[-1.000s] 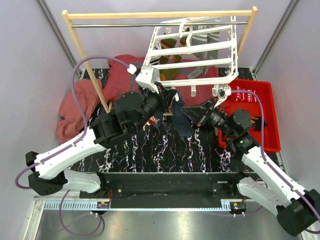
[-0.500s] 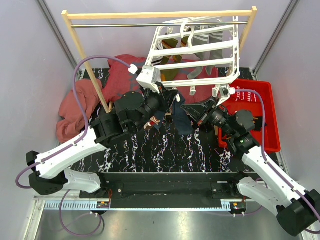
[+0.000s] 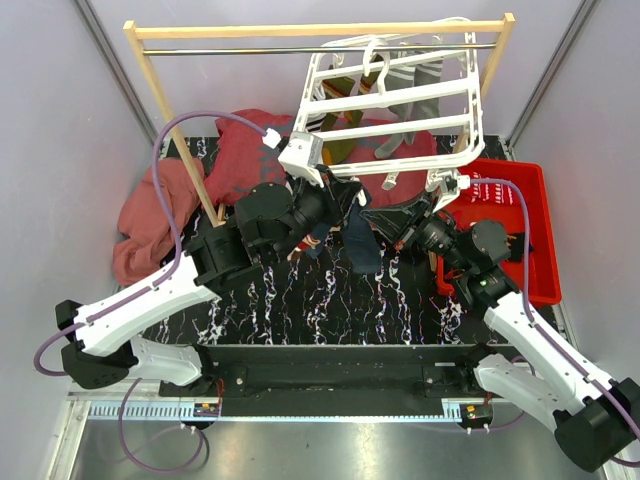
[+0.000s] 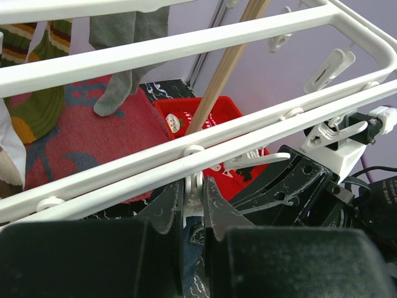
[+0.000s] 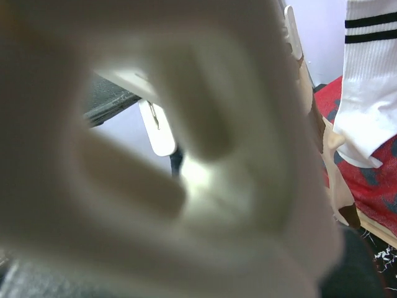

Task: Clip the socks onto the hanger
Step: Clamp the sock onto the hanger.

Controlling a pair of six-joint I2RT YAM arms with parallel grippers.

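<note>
The white hanger [image 3: 392, 98] hangs tilted from the rail, with several socks clipped on: white with dark stripes [image 3: 398, 64], grey [image 4: 121, 59] and olive striped [image 4: 38, 93]. My left gripper [image 4: 193, 189] is shut on a small white clip [image 4: 194, 181] under the hanger's near bar. A navy sock [image 3: 362, 240] hangs just below that clip, its top at my right gripper [image 3: 378, 218], which is shut on it. The right wrist view is filled by blurred white hanger plastic [image 5: 205, 161], and its own fingers are hidden. A white striped sock [image 5: 371, 81] shows at that view's right edge.
A wooden rail frame [image 3: 320, 30] stands at the back with its left post [image 3: 180, 140] slanting down to the mat. Red cloths [image 3: 150, 215] lie at the left and under the hanger [image 3: 245, 150]. A red bin [image 3: 520, 190] sits at the right.
The hanger's near edge has risen and tipped a little. My left gripper moved slightly right with the clip, and my right gripper hardly moved.
</note>
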